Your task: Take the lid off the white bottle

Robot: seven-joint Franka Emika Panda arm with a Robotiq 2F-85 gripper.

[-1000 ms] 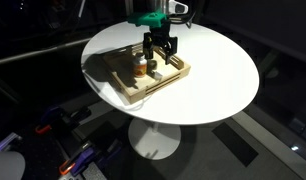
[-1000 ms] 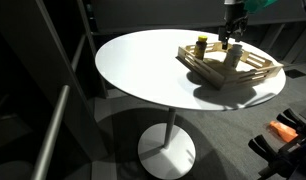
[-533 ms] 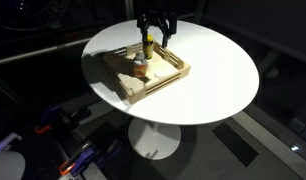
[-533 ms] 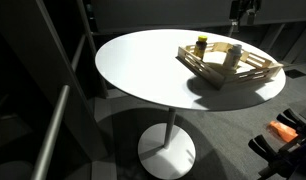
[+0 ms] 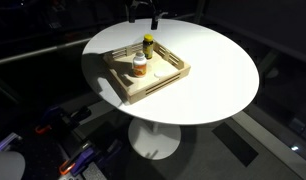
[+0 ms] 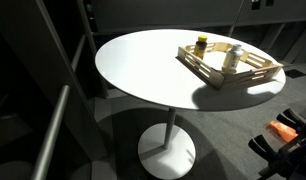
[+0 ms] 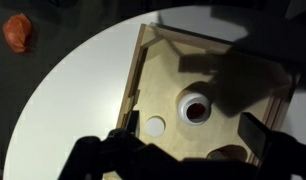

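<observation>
The white bottle (image 5: pixel 140 67) with an orange label band stands in a wooden tray (image 5: pixel 171 77) on the round white table; it also shows in an exterior view (image 6: pixel 233 56). In the wrist view the white bottle (image 7: pixel 196 107) is seen from above with its mouth open and dark red inside. A small white round lid (image 7: pixel 154 126) lies flat on the tray floor (image 7: pixel 173 70) beside it. My gripper (image 7: pixel 193 136) is open and empty, high above the tray. Only its tip shows at the top edge of both exterior views (image 5: pixel 143 8) (image 6: pixel 258 3).
A dark bottle with a yellow cap (image 5: pixel 148 45) stands in the same tray behind the white bottle, also in an exterior view (image 6: pixel 201 44). The round table (image 5: pixel 218 60) has a single pedestal. An orange object (image 7: pixel 18 30) lies on the floor beyond the table edge.
My gripper was down in the tray at the white bottle a second ago. It has risen straight up and away, open and empty. The bottle and tray have stayed in place.
</observation>
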